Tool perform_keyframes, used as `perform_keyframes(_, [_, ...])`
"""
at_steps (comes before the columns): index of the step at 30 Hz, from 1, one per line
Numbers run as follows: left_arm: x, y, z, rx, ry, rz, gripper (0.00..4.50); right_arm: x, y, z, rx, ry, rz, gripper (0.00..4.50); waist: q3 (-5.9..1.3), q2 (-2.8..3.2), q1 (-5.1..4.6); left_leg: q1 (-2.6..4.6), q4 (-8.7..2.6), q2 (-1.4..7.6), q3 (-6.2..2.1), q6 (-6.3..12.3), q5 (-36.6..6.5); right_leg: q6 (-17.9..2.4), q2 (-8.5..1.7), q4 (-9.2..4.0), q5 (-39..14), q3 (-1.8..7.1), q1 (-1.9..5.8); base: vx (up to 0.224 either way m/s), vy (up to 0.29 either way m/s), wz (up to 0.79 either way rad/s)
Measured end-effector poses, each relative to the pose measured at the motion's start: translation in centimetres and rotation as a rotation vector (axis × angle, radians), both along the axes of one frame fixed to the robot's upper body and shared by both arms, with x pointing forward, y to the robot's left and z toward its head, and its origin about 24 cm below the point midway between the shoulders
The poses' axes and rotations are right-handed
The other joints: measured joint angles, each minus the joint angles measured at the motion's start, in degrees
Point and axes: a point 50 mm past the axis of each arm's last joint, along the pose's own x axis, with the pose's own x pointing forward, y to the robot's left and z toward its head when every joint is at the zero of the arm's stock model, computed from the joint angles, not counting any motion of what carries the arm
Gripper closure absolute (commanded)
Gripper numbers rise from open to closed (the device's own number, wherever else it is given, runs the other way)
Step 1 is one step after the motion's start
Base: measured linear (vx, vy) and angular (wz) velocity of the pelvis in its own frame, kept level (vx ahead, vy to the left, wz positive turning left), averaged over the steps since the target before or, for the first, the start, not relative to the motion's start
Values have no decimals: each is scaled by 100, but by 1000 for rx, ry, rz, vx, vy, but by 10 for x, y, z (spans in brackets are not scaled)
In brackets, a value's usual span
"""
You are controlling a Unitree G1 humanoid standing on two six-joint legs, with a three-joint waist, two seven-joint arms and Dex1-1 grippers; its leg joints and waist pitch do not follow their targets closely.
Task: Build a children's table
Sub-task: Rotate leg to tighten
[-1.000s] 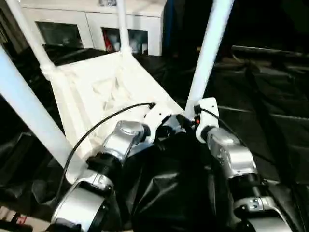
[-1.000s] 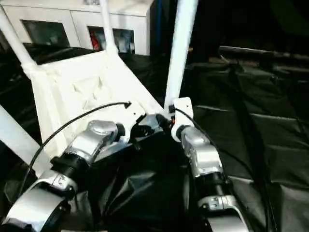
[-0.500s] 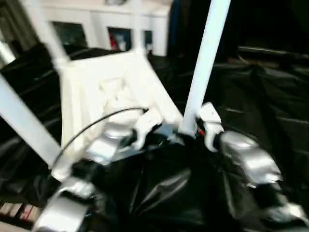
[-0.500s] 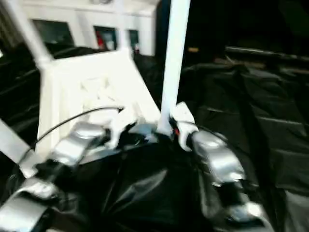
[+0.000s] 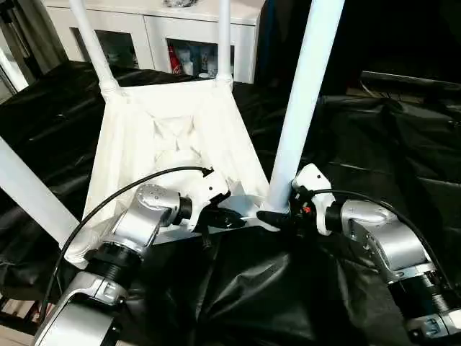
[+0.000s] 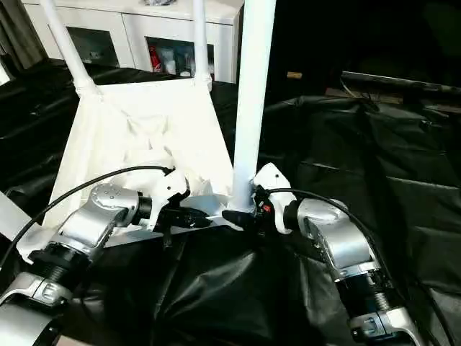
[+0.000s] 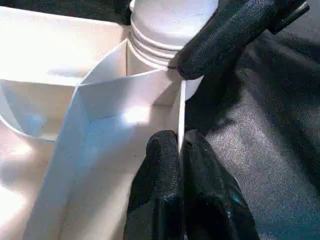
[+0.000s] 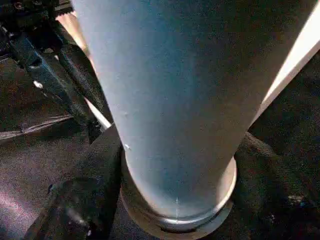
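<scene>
The children's table [image 5: 169, 137] is seen upside down on black sheeting [image 5: 374, 144], legs up. Its near rim is pinched by the closed left gripper [image 7: 180, 150]. The near leg [image 5: 299, 108] (at one o'clock from that gripper) is straddled at its base by the right gripper [image 5: 277, 216], fingers spread around it.

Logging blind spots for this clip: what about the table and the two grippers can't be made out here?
- Near right leg: top cut off by the head view's upper edge.
- Near left leg: runs off the left edge.
- Left gripper: pinches the top's rim; how far the rim goes in is hidden by its fingers.
- Right gripper: whether its fingers press the leg's base is unclear.
</scene>
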Motion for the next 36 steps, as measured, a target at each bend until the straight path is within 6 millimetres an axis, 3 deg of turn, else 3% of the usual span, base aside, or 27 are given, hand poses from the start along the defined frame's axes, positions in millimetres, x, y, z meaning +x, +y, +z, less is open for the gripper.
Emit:
perform_keyframes(3, [0,1,-1,4,-2,13,450,0,3,-3,13,-3,-37,176,-2,-3,-5,1,1,1,0,0,0,0,0,1,0,0,0,0,0,0])
perform_keyframes(6, [7,-5,-2,8,-18,86,450,6,9,-8,49,-14,-188,179,-5,-11,-50,4,19,2,0,-1,1,0,1,3,0,0,0,0,0,0])
perform_keyframes(12, [29,-44,0,1,-29,309,450,36,17,-11,95,-16,-626,180,-3,-13,-184,-6,54,-14,-1,1,0,1,-9,-8,-1,11,0,0,0,0])
perform_keyframes(14, [30,-53,0,-3,-36,344,450,41,17,-10,93,-22,-685,180,-6,-7,-189,-7,53,-13,-2,2,0,1,-9,-16,-1,9,1,0,0,0])
perform_keyframes(15, [30,-54,0,-3,-36,347,450,41,17,-11,96,-20,-690,124,-8,-4,-190,-6,47,-15,-2,4,-2,1,-9,-17,-1,10,2,0,0,0])
perform_keyframes(17, [30,-55,0,-3,-37,347,450,42,18,-10,114,-16,-696,110,-10,-2,-187,-2,34,-16,-3,5,-3,1,-9,-11,0,9,3,0,0,0])
perform_keyframes(21, [30,-55,0,-4,-41,337,450,41,18,-8,114,-28,-672,74,-10,-1,-175,1,20,-10,-5,5,-3,0,-6,-3,0,0,0,0,0,0])
perform_keyframes(29, [23,-35,0,1,-42,209,450,23,-1,-6,25,-51,-357,74,-10,3,-123,4,1,-4,-5,4,-2,0,-4,-1,0,-7,0,0,0,0])
perform_keyframes(34, [10,-20,0,-4,-16,45,450,5,-8,-1,-12,-29,-113,74,-8,6,16,-1,0,-2,-3,4,-2,1,-5,-2,0,-5,2,0,0,0])
perform_keyframes(36, [7,-15,1,-6,-8,14,450,2,-9,1,-14,-23,-60,74,-7,4,19,-4,4,-1,7,4,-1,1,-5,-2,0,5,2,0,0,0])
